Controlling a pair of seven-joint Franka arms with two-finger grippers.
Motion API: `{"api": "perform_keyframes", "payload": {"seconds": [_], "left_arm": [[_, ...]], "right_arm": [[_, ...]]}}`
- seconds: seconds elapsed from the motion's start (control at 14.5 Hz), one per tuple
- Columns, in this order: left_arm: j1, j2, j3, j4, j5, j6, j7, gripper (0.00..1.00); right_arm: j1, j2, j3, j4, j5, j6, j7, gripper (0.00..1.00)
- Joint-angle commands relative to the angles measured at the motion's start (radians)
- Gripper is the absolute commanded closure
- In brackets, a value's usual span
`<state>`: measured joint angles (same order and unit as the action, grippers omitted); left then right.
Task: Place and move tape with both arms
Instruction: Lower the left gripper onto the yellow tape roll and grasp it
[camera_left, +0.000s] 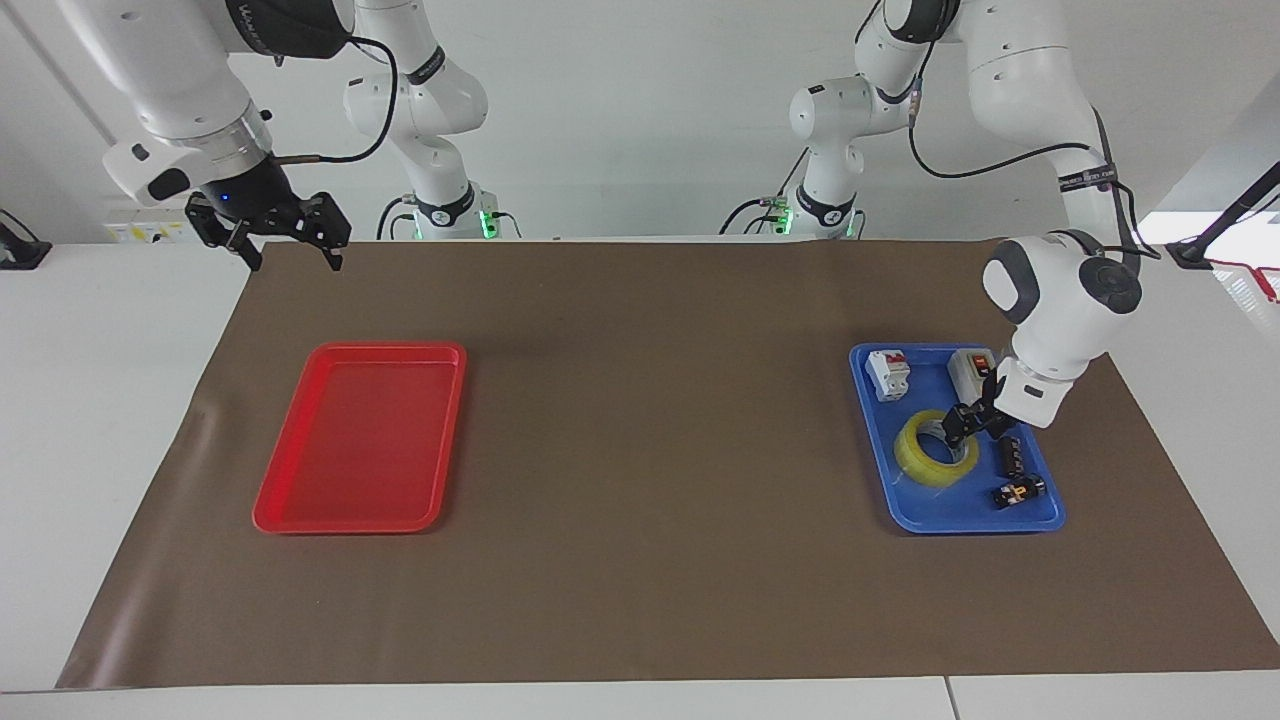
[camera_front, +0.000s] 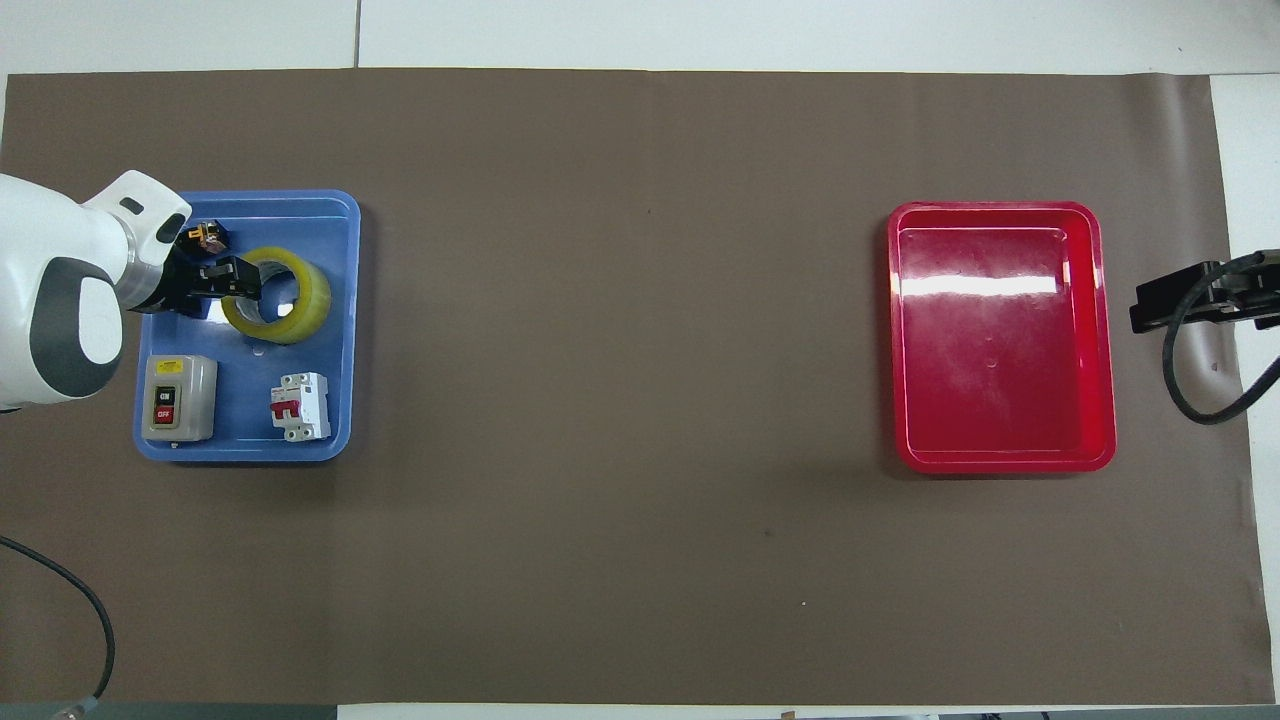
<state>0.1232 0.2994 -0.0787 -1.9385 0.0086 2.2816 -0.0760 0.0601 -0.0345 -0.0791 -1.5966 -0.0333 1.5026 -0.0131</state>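
Note:
The yellow tape roll lies flat in the blue tray at the left arm's end of the table; it also shows in the overhead view. My left gripper is open and low over the tape's rim, on the side toward the left arm's end, with one finger over the core hole. I cannot tell whether it touches the tape. It also shows in the overhead view. My right gripper is open and empty, and waits raised over the mat's edge at the right arm's end.
The blue tray also holds a grey ON/OFF switch box, a white circuit breaker, a black cylindrical part and a small black-and-orange part. An empty red tray lies toward the right arm's end.

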Motion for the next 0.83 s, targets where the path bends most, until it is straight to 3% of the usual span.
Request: {"api": "perform_keyframes", "payload": {"seconds": [0.0, 0.28, 0.35, 0.55, 0.69, 0.76], "left_arm": [[-0.011, 0.006, 0.008, -0.008, 0.004, 0.018, -0.018, 0.44], [-0.017, 0.007, 0.008, -0.020, 0.004, 0.019, -0.018, 0.49], [-0.017, 0.007, 0.008, -0.020, 0.004, 0.018, -0.018, 0.57], [-0.028, 0.007, 0.008, -0.016, 0.004, 0.004, -0.038, 0.99], [-0.028, 0.007, 0.010, 0.045, 0.002, -0.065, -0.039, 1.00], [-0.028, 0.029, 0.010, 0.135, 0.002, -0.159, -0.039, 1.00]], "right_arm": [[-0.005, -0.002, -0.004, -0.006, -0.002, 0.013, -0.002, 0.00], [-0.006, -0.002, -0.005, -0.005, -0.002, 0.014, -0.002, 0.00], [-0.003, -0.002, -0.005, -0.006, -0.002, 0.013, -0.001, 0.00], [0.003, -0.002, -0.005, -0.003, -0.002, 0.022, -0.001, 0.00], [-0.006, -0.002, -0.007, -0.006, 0.000, 0.022, -0.008, 0.00], [-0.005, -0.002, -0.008, -0.005, 0.000, 0.024, -0.007, 0.00]]}}
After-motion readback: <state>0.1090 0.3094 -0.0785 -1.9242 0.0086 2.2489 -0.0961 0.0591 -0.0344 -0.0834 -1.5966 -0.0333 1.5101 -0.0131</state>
